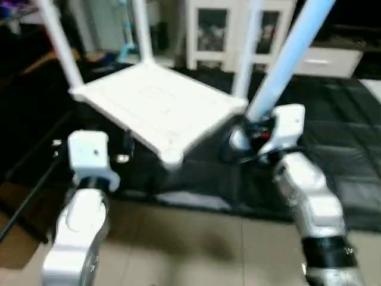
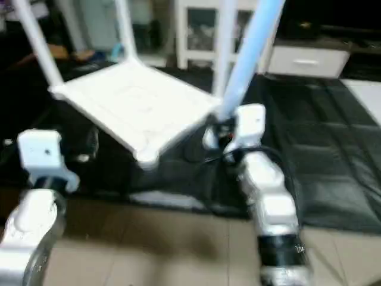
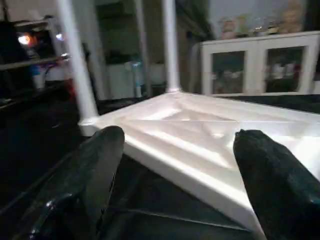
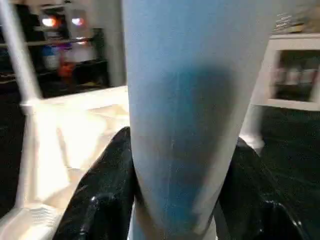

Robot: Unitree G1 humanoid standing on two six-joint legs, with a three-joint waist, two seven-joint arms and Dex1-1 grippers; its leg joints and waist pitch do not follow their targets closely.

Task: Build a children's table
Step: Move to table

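The children's table top lies upside down on the black mat, ribbed underside up. Three white legs stand in its corners: one at the left, one at the back, one at the right. My right gripper is shut on a fourth leg, which looks bluish and leans up to the right, its lower end beside the top's right corner. In the right wrist view both fingers press against this leg. My left gripper stands open, its fingers just short of the top's near-left edge.
A white glass-door cabinet and a white drawer unit stand behind the mat. Two small bright bits near my left wrist are parts of my left gripper. Tan floor runs along the mat's near edge.
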